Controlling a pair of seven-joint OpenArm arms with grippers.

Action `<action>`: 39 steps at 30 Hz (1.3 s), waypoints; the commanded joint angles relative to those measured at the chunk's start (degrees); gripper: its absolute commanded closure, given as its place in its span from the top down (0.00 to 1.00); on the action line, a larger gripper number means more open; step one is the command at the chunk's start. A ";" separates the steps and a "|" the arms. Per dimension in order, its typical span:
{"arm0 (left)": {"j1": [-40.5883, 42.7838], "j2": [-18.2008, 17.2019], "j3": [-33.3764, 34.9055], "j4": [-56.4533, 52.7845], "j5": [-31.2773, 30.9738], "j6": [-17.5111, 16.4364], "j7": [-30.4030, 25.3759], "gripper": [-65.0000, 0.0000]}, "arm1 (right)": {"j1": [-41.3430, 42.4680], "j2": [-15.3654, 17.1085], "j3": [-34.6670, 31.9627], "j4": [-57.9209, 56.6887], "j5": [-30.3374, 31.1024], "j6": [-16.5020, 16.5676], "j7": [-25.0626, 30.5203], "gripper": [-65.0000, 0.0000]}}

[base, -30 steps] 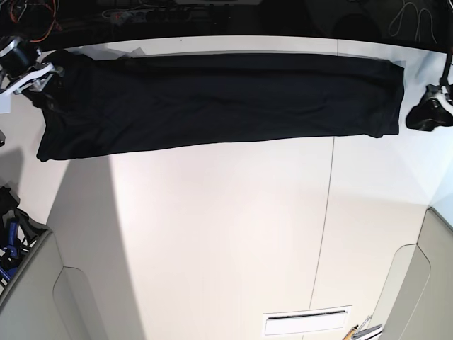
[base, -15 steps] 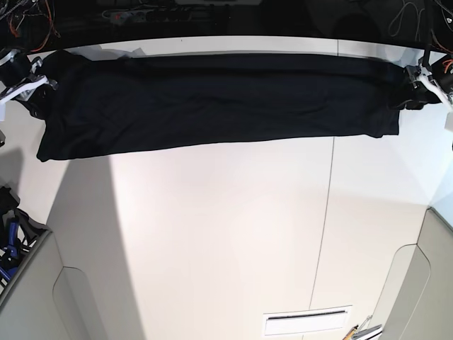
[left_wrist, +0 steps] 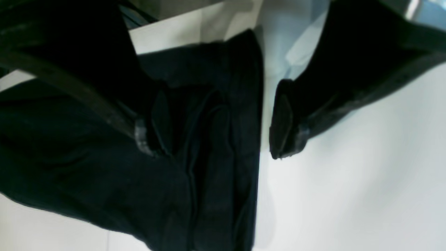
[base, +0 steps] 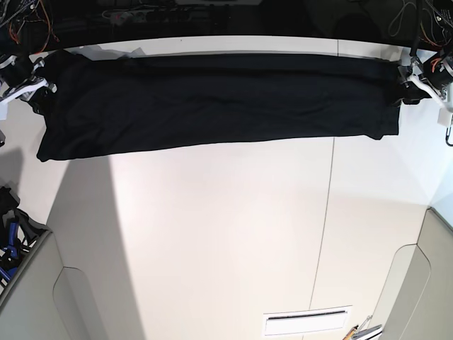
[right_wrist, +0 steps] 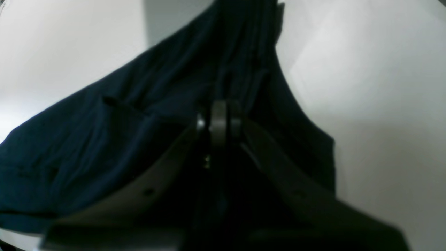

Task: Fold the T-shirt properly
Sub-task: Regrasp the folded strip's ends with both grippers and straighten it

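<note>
The T-shirt (base: 212, 99) lies as a long black band across the far part of the white tabletop (base: 226, 234), running from the left edge almost to the right edge. At its right end the left claw (left_wrist: 212, 125) stands part open, one finger (left_wrist: 153, 122) over the cloth and the other over the bare tabletop just beside the shirt's edge. At the left end the right claw (right_wrist: 219, 122) is pinched tight on a bunched fold of the T-shirt.
</note>
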 commanded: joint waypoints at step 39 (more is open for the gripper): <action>-6.78 -1.03 2.51 0.68 0.28 -0.47 -1.75 0.00 | 0.11 0.94 0.46 9.70 10.93 0.92 -4.11 0.00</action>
